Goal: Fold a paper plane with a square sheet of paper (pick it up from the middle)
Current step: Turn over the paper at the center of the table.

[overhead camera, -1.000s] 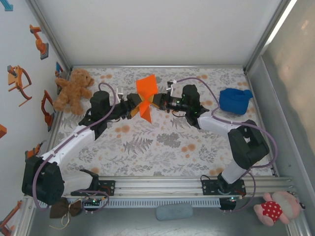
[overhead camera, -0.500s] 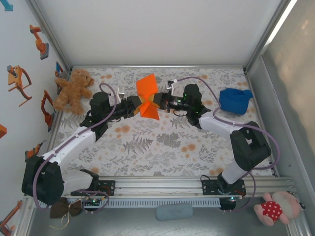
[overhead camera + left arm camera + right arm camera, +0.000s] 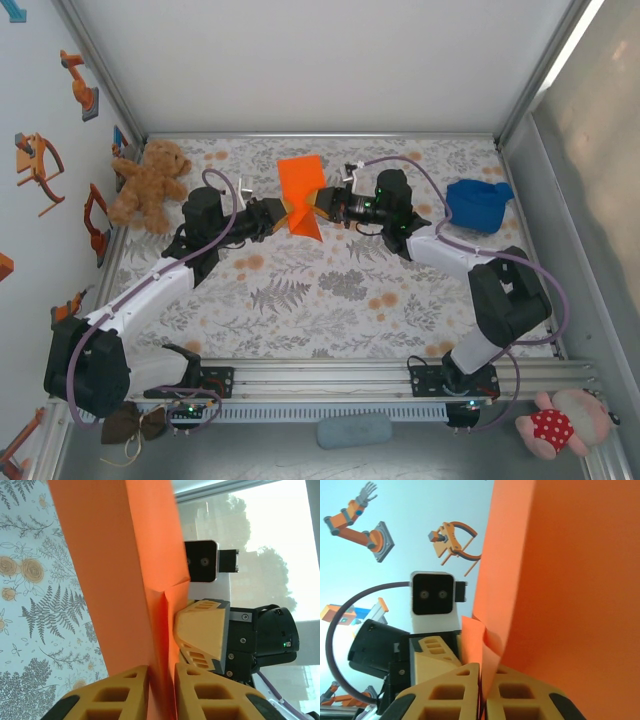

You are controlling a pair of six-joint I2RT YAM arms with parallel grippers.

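Viewing the cell from above, we find both arms stretched forward and angled inward, so that their wrists meet nose to nose over the far middle of the floral table [image 3: 330,300]. The left gripper [image 3: 284,216] points to the right and the right gripper [image 3: 322,204] points to the left. Between them stands the orange paper sheet [image 3: 300,190], partly folded and roughly on edge, with one flap rising toward the far wall and another dropping toward the near side. We cannot tell whether the lower flap touches the table.

In the left wrist view, the yellow fingers [image 3: 120,692] are still closing on the sheet, with the paper not yet pinched in the narrow slot between them. A crease runs up the sheet from that point. In the right wrist view, the right fingers [image 3: 445,690] are clamped on the paper, and a small crumpled corner shows just above the tips. The two grippers lie just beside each other.

The teddy bear [image 3: 150,185] sits at the far left and the blue cloth lump [image 3: 478,203] at the far right, both well apart from the paper
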